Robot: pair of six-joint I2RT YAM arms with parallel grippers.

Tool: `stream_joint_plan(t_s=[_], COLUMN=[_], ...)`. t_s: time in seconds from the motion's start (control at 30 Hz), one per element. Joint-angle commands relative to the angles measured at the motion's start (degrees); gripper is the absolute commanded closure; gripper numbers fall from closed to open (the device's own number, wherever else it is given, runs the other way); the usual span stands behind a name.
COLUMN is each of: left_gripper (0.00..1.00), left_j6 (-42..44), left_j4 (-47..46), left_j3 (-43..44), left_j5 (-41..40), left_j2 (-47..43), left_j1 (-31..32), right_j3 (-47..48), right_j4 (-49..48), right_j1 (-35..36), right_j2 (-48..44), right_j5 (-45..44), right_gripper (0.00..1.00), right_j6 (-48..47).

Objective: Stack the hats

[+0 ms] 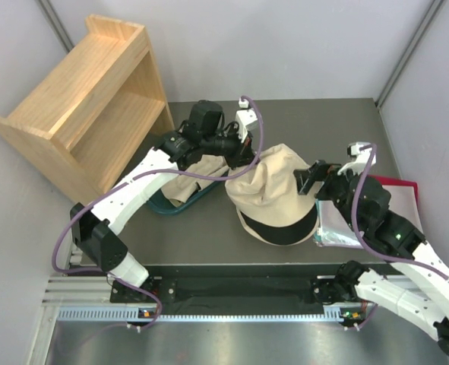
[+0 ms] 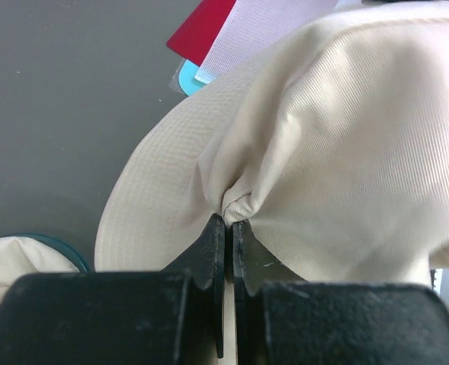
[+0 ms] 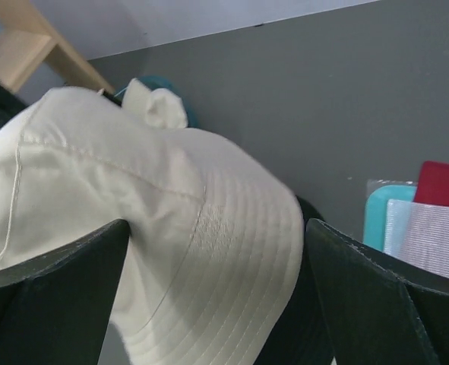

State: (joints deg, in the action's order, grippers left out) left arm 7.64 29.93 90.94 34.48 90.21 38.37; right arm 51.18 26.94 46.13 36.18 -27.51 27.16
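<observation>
A cream hat lies draped over a black hat at the table's middle. My left gripper is shut on a pinch of the cream hat's crown fabric at its far-left side; its fingertips press together. My right gripper stands open at the hat's right side. In the right wrist view the cream brim lies between the wide-apart fingers, with the black hat under it. Another cream hat sits in the teal tub.
A wooden shelf stands at the back left. To the right of the hats lie a red folder and a silvery bag. The left arm reaches over the teal tub.
</observation>
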Motion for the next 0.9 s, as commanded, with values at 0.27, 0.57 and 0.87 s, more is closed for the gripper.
stream_joint_plan(t_s=[0.27, 0.57, 0.87], left_gripper=[1.0, 1.0, 1.0], left_j6=[1.42, 0.01, -1.22], left_j4=[-7.69, -13.49, -16.84], left_j3=[-1.72, -3.57, -3.92], left_j5=[-0.99, -3.45, -4.16], left_j2=[-1.97, -2.15, -2.06], left_j1=[0.04, 0.13, 0.13], right_j3=[-5.64, -12.59, -18.92], right_j4=[-14.37, -16.22, -17.71], right_j1=[-28.99, -34.96, -36.37], right_j2=[3.28, 0.3, -8.13], right_j5=[38.66, 47.1, 50.36], right_gripper=[0.02, 0.04, 0.08], right_j6=[0.17, 7.99, 15.38])
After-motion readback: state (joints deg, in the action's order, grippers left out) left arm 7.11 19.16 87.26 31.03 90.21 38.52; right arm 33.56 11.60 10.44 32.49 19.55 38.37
